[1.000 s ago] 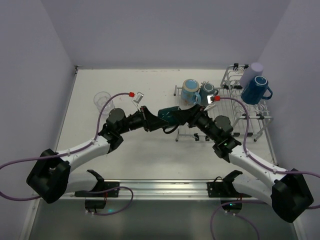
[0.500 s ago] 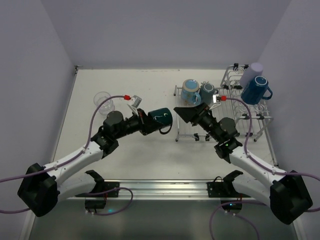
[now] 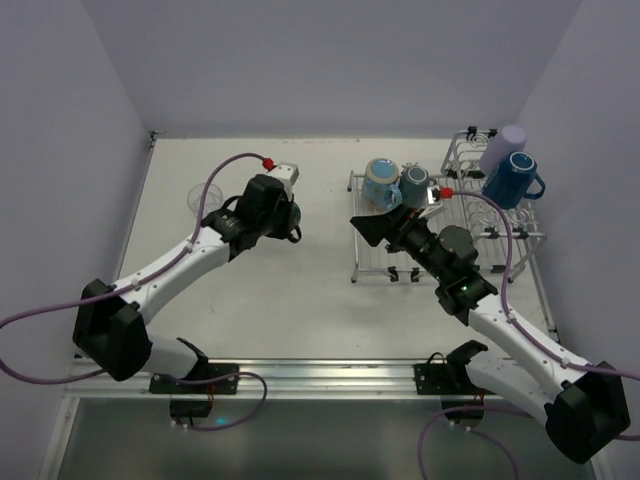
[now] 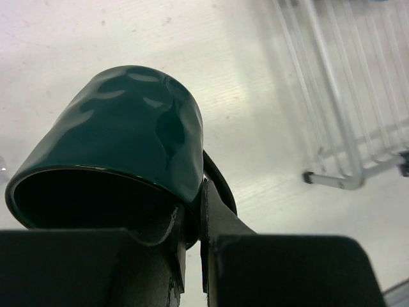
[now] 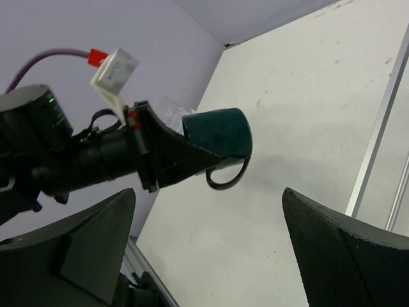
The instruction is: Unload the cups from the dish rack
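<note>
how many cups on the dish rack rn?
4: light blue mug and dark teal mug at the dish rack's far-left corner; lavender tumbler and dark blue mug at its basket end. The right arm covers some grid; one may be hidden.

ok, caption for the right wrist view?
Left gripper holds a teal mug by its rim, framed by the open right gripper.

**Table and items resting on it**

White table (image 3: pixel 300 290), matte top.
- One silver wire dish rack (image 3: pixel 372 262), on the right side towards the far edge.
- One clear glass (image 3: pixel 201 198), standing at the far left, well apart from the rack.
</note>
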Available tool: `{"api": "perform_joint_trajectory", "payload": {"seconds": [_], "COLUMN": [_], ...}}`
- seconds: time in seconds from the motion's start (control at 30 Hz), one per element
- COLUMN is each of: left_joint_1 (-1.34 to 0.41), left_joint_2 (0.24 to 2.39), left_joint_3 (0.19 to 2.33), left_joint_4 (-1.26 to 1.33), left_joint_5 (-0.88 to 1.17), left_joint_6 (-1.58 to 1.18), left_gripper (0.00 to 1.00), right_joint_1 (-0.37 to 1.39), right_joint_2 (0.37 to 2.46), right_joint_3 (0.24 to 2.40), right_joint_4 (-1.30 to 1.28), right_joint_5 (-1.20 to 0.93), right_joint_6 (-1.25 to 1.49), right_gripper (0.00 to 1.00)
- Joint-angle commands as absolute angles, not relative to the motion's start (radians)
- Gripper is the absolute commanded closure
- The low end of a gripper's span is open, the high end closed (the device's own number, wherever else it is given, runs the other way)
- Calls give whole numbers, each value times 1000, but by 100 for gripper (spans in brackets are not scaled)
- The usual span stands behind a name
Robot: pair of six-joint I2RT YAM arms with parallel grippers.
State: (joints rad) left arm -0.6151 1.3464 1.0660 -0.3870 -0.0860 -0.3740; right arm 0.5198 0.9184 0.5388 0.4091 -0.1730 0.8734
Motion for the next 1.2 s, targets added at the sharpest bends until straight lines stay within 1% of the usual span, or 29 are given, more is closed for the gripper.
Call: {"api": "perform_joint_trajectory", "payload": {"seconds": [0.0,0.07,0.27,0.37,0.63,0.73,0.8,0.83,0.93,1.07,1.17], "left_joint_1": [-580,-551,-469,-445,-420,-416,-416,-416,-416,-416,-416], "left_joint_2": [1466,1549,1693,1750,1858,1881,1885,1887,1893,1893,1862], "left_joint_3": [1186,1256,1370,1431,1517,1526,1528,1528,1529,1520,1513], "left_joint_4": [-486,-532,-589,-650,-738,-755,-762,-765,-776,-776,-759], "left_joint_5": [-155,-173,-163,-175,-181,-176,-169,-167,-189,-183,-183], "left_joint_6": [-279,-272,-253,-226,-170,-170,-170,-172,-172,-167,-173], "left_gripper": [100,100,100,100,100,94,86,80,67,62,53], "right_joint_1": [528,528,534,544,569,574,574,575,574,574,575], "right_joint_2": [881,871,845,844,851,856,859,858,857,847,841], "right_joint_3": [578,580,592,604,584,584,584,586,592,592,597], "right_joint_4": [318,287,197,146,129,124,120,118,107,89,74], "right_joint_5": [-132,-126,-135,-140,-152,-143,-138,-134,-127,-112,-91], "right_joint_6": [792,782,738,713,698,692,684,683,677,667,657], "right_gripper": [1,1,1,1,1,1,1,1,1,1,1]}}
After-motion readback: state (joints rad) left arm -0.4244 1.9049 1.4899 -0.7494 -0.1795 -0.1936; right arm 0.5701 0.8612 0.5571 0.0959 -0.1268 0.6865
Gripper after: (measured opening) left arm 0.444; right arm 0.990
